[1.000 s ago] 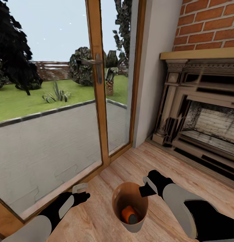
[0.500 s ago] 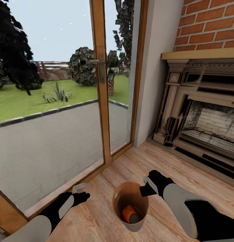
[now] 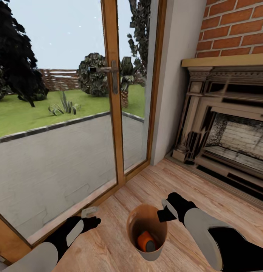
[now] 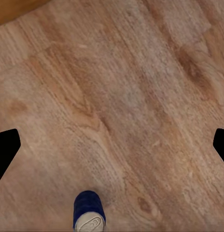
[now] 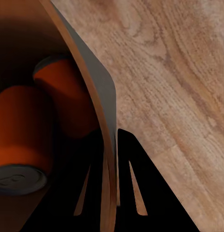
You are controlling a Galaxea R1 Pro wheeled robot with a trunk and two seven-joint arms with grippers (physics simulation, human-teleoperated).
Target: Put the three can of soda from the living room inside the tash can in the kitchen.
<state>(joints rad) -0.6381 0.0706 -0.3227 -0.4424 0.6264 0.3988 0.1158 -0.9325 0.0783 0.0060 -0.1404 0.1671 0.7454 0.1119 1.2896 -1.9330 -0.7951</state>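
Trash can (image 3: 146, 230) on floor (image 3: 207, 189) between both arms; two cans (image 5: 25, 140) inside. Glass door (image 3: 71, 124) left, fireplace (image 3: 229, 128) right.

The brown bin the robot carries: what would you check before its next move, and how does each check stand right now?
1. Right pincer grips the bin wall, one finger each side: ok.
2. Two orange cans lie inside the bin: ok.
3. Blue can in the bin: not ok, it stands upright on the wood floor.
4. Left pincer open and empty above the floor: ok.
5. Blue can between the left fingers: not ok, it sits off to one edge.
6. Bin in the kitchen: not ok, fireplace ahead.
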